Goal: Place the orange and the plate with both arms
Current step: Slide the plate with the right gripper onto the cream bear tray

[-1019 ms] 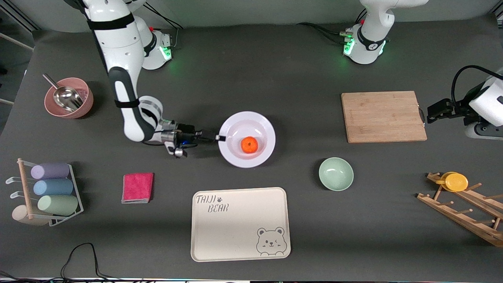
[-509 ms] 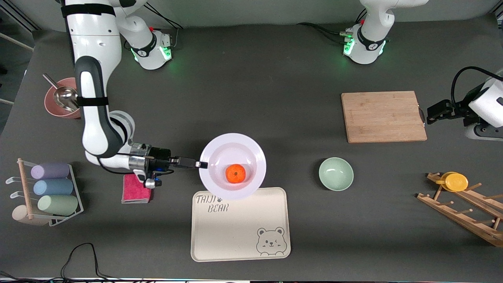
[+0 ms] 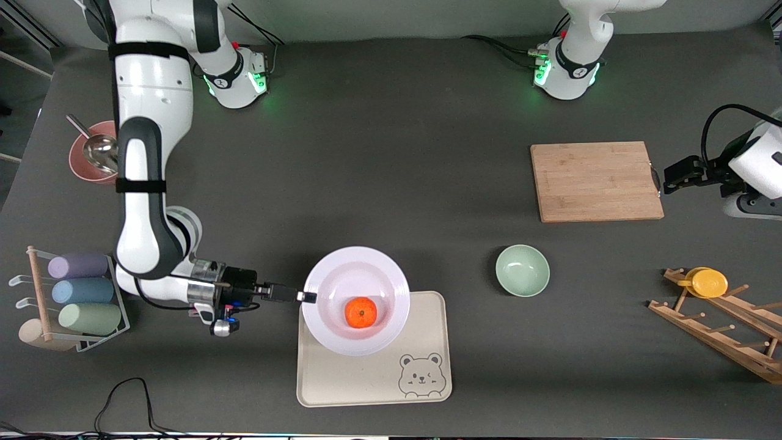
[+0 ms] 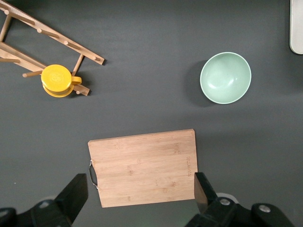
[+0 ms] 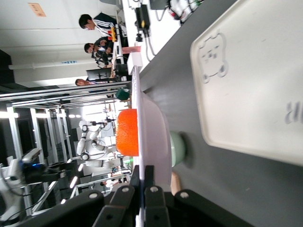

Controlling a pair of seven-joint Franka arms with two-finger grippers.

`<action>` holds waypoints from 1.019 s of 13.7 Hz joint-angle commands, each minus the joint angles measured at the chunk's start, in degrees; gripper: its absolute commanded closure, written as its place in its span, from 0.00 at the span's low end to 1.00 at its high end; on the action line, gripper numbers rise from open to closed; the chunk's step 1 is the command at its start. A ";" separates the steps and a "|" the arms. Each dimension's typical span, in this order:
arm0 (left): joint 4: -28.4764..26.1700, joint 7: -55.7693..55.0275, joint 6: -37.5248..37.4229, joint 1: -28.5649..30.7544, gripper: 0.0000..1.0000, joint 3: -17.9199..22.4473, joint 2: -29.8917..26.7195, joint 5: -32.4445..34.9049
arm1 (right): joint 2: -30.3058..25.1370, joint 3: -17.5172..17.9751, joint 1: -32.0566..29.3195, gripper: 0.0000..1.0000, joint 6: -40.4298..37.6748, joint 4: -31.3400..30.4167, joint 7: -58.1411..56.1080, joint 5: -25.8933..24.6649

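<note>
The white plate [image 3: 342, 278] hangs in the air over the beige bear tray [image 3: 421, 333], with the orange [image 3: 360, 311] lying in its middle. My right gripper [image 3: 307, 297] is shut on the plate's rim at the edge toward the right arm's end of the table. In the right wrist view the fingers [image 5: 149, 178] pinch the plate's rim [image 5: 152, 137], with the orange [image 5: 128, 132] on the plate and the tray [image 5: 255, 85] beneath. My left gripper [image 3: 669, 177] waits open and empty by the wooden cutting board [image 3: 595, 181]; its fingers [image 4: 75, 194] stand wide apart.
A pale-green bowl [image 3: 522, 270] stands beside the tray toward the left arm's end. A wooden rack [image 3: 733, 333] carries a yellow cup [image 3: 708, 283]. A pink bowl with a metal scoop [image 3: 98, 153] and a rack of coloured cups [image 3: 76, 299] stand at the right arm's end.
My right gripper has carried the plate with the orange toward the front camera, from the table's middle to over the bear tray. The left arm has not moved.
</note>
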 commanded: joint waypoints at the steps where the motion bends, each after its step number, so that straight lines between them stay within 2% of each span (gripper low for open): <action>1: 0.60 1.00 0.85 0.44 0.00 -0.19 0.42 -0.56 | 9.10 3.46 -5.54 1.00 -0.86 12.97 2.25 3.04; 4: 0.60 1.00 0.85 0.44 0.00 -0.19 0.42 -0.56 | 15.78 8.73 -10.91 1.00 -0.25 21.94 1.91 3.05; 6: 0.60 1.00 0.85 0.44 0.00 -0.19 0.42 -0.56 | 20.27 10.50 -12.94 1.00 0.28 27.75 1.73 3.05; 14: 0.69 1.00 0.85 0.44 0.00 -0.19 0.42 -0.56 | 25.99 17.26 -13.12 1.00 9.15 28.74 -7.50 3.05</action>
